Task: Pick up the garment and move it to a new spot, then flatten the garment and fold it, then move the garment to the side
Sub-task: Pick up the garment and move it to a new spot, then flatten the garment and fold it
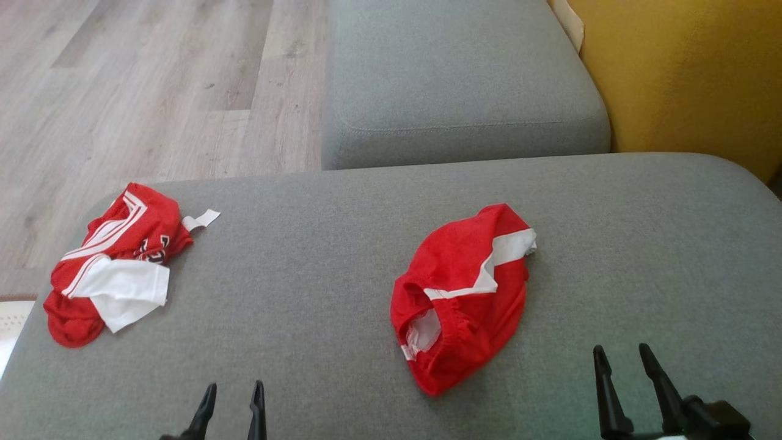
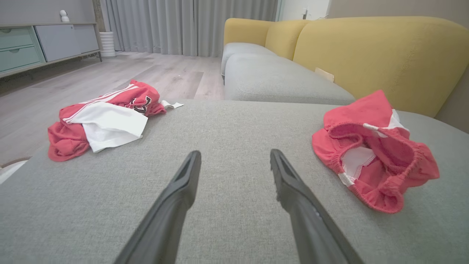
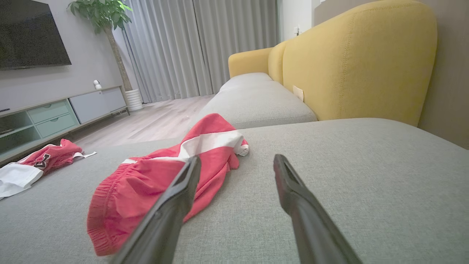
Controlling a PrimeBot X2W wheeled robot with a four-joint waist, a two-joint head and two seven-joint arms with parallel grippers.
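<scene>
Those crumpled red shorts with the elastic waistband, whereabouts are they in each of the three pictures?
Head view: red shorts centre-right on the grey cushion.
Left wrist view: red shorts far right, mid-height.
Right wrist view: red shorts left of centre, behind a dark finger.
Shared landmark: yellow backrest, right side in all three.

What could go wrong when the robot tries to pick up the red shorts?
The red shorts lie bunched with layers overlapping, so the open right gripper might pinch only one layer, leaving them hanging twisted. The red and white jersey sits near the left edge of the grey cushion, beside the floor; a bump from the left gripper could probably push it off.
</scene>
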